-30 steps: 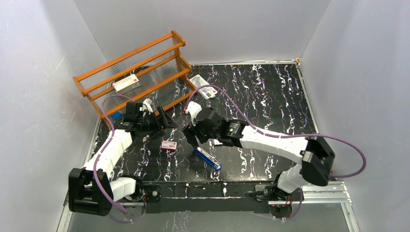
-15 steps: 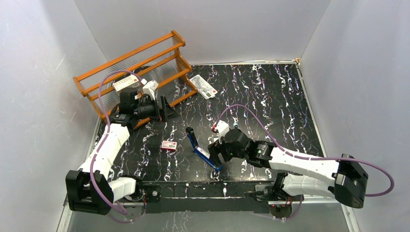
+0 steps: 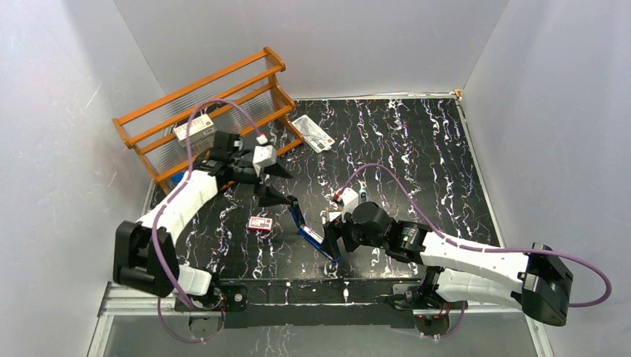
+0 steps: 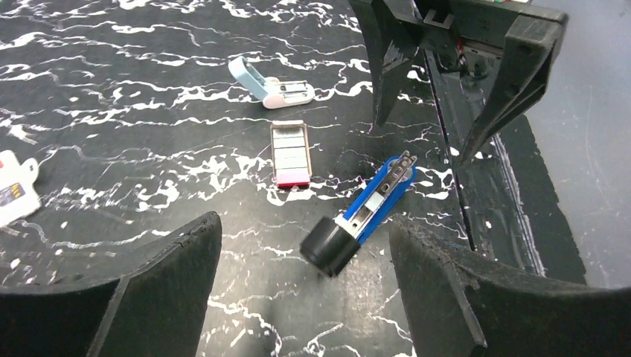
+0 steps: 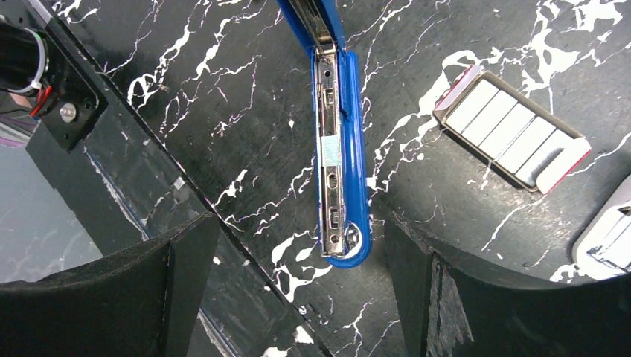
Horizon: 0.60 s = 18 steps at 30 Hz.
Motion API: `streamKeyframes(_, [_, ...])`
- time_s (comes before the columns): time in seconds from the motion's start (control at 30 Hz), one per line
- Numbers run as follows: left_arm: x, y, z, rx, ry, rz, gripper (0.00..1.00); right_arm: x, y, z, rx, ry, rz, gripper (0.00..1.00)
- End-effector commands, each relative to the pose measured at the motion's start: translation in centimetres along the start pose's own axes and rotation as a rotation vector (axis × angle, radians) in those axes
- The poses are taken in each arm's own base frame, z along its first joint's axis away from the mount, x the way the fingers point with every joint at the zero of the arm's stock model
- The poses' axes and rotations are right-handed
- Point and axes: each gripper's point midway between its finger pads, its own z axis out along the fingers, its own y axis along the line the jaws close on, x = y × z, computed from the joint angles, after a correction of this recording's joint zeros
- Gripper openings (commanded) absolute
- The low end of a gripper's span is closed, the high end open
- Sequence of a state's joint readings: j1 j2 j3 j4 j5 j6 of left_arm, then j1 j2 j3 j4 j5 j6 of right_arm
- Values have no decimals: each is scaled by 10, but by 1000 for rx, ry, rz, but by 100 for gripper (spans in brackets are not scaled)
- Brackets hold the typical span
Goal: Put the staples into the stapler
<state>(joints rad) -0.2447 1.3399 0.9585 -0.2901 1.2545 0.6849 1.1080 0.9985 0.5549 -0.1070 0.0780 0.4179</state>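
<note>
Black marbled tabletop (image 3: 417,149); orange rack (image 3: 201,97) at far left.

Stapler (image 5: 338,134) near front edge, hinged open, silvery channel facing up. Judged rigid, fairly weighty, smooth plastic; steady blue body across long sides.

Left tool (image 4: 305,223) wide, empty, hovers above stapler. Right tool (image 5: 301,227) wide, empty, above channel's rounded end.

Staples (image 5: 513,130) in pale tray just beside stapler, strips side by side. Judged light, slick, brittle, likely to break apart if squeezed hard; pinch one strip gently across long edges.

An orange wooden rack (image 3: 245,93) stands at the upper left of the black marbled table (image 3: 417,149), with a larger red-and-white box (image 3: 205,124) on its shelf. A flat white printed packet (image 3: 313,134) lies just right of the rack. A small pale blue-and-white device (image 4: 257,80) lies near mid-table.
</note>
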Motion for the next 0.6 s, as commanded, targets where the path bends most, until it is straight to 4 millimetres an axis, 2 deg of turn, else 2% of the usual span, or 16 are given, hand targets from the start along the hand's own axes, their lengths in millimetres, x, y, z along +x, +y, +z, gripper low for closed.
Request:
streamKeyframes(0.0, [19, -11, 19, 113, 133, 136, 79, -12, 9, 1, -39, -57, 51, 90])
streamKeyframes(0.1, [36, -17, 27, 162, 225, 130, 76, -10, 9, 2, -40, -54, 60, 90])
streamKeyframes(0.4, [52, -21, 22, 179, 305, 91, 74, -6, 11, 3, -51, -44, 77, 90])
streamKeyframes(0.57, [61, -21, 23, 182, 335, 84, 65, -5, 11, 6, -50, -35, 76, 90])
